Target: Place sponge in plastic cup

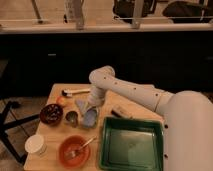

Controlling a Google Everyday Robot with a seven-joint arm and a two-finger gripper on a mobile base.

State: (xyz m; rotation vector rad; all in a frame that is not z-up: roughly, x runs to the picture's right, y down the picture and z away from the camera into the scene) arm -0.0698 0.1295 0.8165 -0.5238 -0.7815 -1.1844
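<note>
My gripper [93, 107] points down over the middle of the wooden table [55, 132], at the end of the white arm that reaches in from the right. Right under it is the blue-grey sponge [90, 119], between the dark metal cup [72, 118] and the green tray [133, 145]. I cannot tell whether the gripper touches the sponge. The translucent yellow-green plastic cup does not show; it may be hidden by the gripper and sponge. A pale blue-grey cloth [80, 104] lies just left of the gripper.
A dark bowl [50, 114] and an orange fruit [61, 101] are at the left. A white paper cup [36, 145] and an orange bowl with a utensil [74, 151] stand at the front. A tan-and-dark block [120, 112] and a white-handled tool [75, 91] lie further back.
</note>
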